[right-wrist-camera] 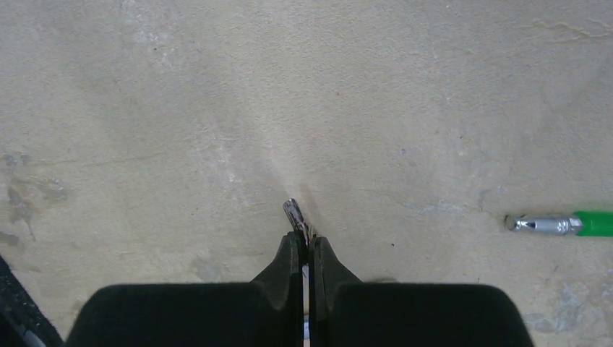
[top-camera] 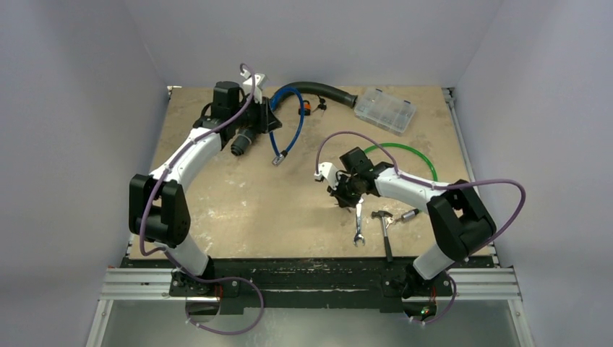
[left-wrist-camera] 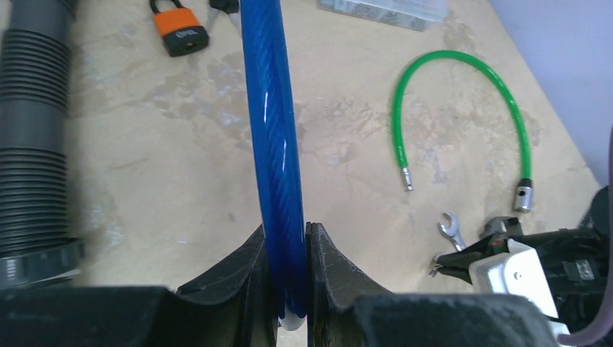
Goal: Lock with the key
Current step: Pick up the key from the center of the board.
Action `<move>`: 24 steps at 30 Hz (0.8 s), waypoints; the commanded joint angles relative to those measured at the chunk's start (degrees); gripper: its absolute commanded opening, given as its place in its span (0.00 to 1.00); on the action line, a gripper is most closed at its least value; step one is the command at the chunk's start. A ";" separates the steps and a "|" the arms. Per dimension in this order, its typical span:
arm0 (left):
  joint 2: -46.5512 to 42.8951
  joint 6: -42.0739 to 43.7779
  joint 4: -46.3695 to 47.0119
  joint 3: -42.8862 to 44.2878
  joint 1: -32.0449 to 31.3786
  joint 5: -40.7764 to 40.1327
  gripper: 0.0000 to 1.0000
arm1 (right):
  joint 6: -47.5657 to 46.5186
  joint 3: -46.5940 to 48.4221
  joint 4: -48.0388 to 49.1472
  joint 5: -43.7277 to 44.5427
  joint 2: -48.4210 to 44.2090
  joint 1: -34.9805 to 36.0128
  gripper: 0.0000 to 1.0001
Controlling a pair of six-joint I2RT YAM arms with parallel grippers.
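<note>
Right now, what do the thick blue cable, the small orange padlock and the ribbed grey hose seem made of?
Thick blue cable: glossy blue plastic sleeve, likely over twisted wire; spiral lines show through.
Small orange padlock: orange plastic-looking cover, dark shackle, possibly metal.
Ribbed grey hose: matt plastic or rubber; corrugated rings.

The left arm (top-camera: 189, 155) reaches far forward, the left gripper (left-wrist-camera: 288, 242) clamped on a blue cable (left-wrist-camera: 271, 108). The right arm (top-camera: 416, 189) bends inward, the right gripper (right-wrist-camera: 303, 246) pinched tight on what looks like the key (right-wrist-camera: 292, 212).

free: table (top-camera: 246, 210) centre-left | blocked: wrench (top-camera: 358, 224), hammer (top-camera: 387, 235) near-right; hose (top-camera: 325, 90), blue cable (top-camera: 300, 119) far
</note>
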 commanded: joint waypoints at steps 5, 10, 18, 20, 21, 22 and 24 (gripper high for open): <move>1.50 -13.24 11.21 -4.06 0.15 12.27 0.00 | 5.31 10.95 -1.23 -7.02 -3.97 -5.75 0.00; 8.24 -18.88 19.07 -4.13 0.18 14.04 0.00 | 8.64 17.57 0.70 -9.75 -0.78 -10.69 0.00; 24.25 -18.92 12.97 6.90 0.82 14.54 0.00 | 13.45 26.21 5.46 -8.86 8.07 -11.44 0.00; 25.40 -17.42 9.83 7.38 1.03 12.87 0.00 | 14.79 28.14 6.28 -8.78 10.06 -11.73 0.00; 25.62 -16.46 8.49 7.39 1.12 12.05 0.00 | 15.17 29.07 6.61 -8.85 11.09 -11.72 0.00; 25.69 -15.62 7.54 7.28 1.29 11.04 0.00 | 15.51 30.15 6.88 -8.79 12.28 -11.84 0.00; 25.33 -14.27 6.01 6.75 1.76 9.13 0.00 | 16.04 31.78 7.18 -8.20 14.34 -11.81 0.00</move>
